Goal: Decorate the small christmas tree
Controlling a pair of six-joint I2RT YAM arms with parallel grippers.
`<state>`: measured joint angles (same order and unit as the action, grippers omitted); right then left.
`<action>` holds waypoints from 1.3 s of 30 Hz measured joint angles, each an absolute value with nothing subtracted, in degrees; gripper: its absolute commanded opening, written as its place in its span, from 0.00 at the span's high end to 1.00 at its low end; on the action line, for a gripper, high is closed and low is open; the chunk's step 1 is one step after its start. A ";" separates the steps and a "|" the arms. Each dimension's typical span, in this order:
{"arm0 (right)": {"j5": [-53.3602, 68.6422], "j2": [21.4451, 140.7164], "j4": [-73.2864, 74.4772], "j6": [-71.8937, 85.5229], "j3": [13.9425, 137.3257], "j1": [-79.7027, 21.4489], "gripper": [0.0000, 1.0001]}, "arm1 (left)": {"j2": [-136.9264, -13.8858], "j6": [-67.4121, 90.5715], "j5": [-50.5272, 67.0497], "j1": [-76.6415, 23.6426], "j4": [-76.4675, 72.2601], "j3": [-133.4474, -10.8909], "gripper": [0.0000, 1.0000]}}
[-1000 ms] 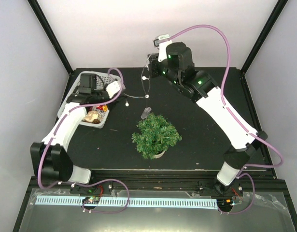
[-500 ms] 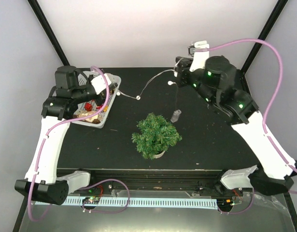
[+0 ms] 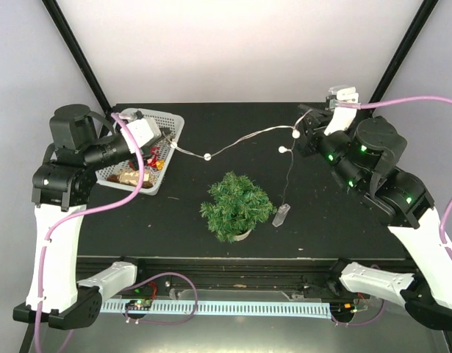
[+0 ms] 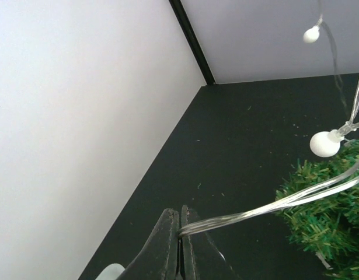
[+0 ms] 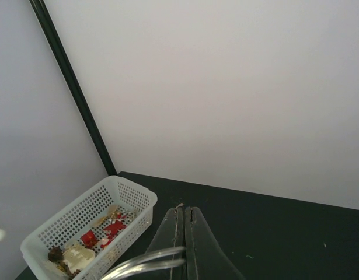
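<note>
Black tabletop (image 3: 174, 213) between pale walls: the small christmas tree (image 3: 237, 206) stands upright in its pale pot, near the middle of the front half. Just to its right, a small clear box (image 3: 281, 215) ends a light string (image 3: 233, 142) that spans above and behind the tree, with white bulbs along it. The left gripper (image 4: 180, 224) is clamped on one part of the wire, and the right gripper (image 5: 184, 217) pinches another. A white basket (image 3: 169, 118) of ornaments sits back left

Light string (image 3: 244, 138) in the way behind tree (image 3: 237, 204)
</note>
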<state>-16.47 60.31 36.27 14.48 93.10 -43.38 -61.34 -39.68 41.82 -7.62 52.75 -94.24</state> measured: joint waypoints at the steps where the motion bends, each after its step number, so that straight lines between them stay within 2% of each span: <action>1: -16.62 59.86 36.25 14.50 92.47 -43.35 0.99 | -61.06 -39.68 41.89 -7.66 53.39 -94.56 0.98; 14: -15.25 59.72 35.73 16.53 88.12 -43.35 0.99 | -59.99 -39.68 39.86 -7.97 56.55 -94.83 0.98; 39: -0.27 57.98 36.14 22.15 85.60 -43.35 0.99 | -57.98 -37.32 33.19 -7.07 55.27 -96.73 0.98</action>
